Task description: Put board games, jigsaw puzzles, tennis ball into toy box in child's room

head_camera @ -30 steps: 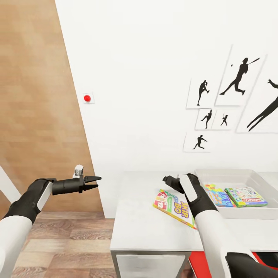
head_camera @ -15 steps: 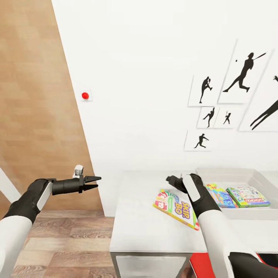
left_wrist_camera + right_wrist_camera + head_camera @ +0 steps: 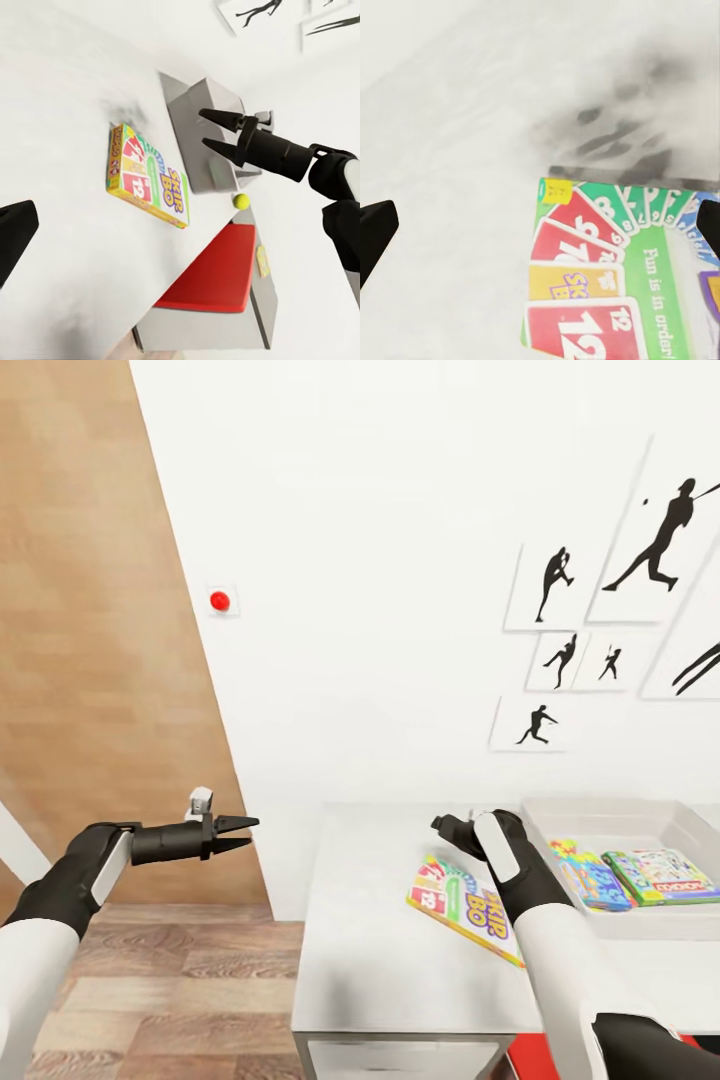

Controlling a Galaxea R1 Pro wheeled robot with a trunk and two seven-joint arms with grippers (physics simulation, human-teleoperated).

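- The SKIP BO box (image 3: 466,901) lies flat on the desk (image 3: 370,950), just under and a little ahead of the right gripper (image 3: 212,130); its long axis runs diagonally, slanting toward the near edge.
- In the left wrist view the right fingers (image 3: 225,146) stand parted with a clear gap and hold nothing; the right wrist view looks straight down on the box's card-printed lid, its dark fingertips at the two edges of the picture.
- The right arm is much the nearer one, so my guess is that it takes the box.
- The left gripper (image 3: 243,831) hangs out past the desk's end over the floor, fingers wide open and empty.
- The toy box (image 3: 560,812) sits just beyond the game, already holding a blue box (image 3: 592,878) and the Monopoly (image 3: 665,875).
- The ball (image 3: 241,200) rests on the desk by the tub (left wrist view).
- Nothing stands between the fingers and the game.
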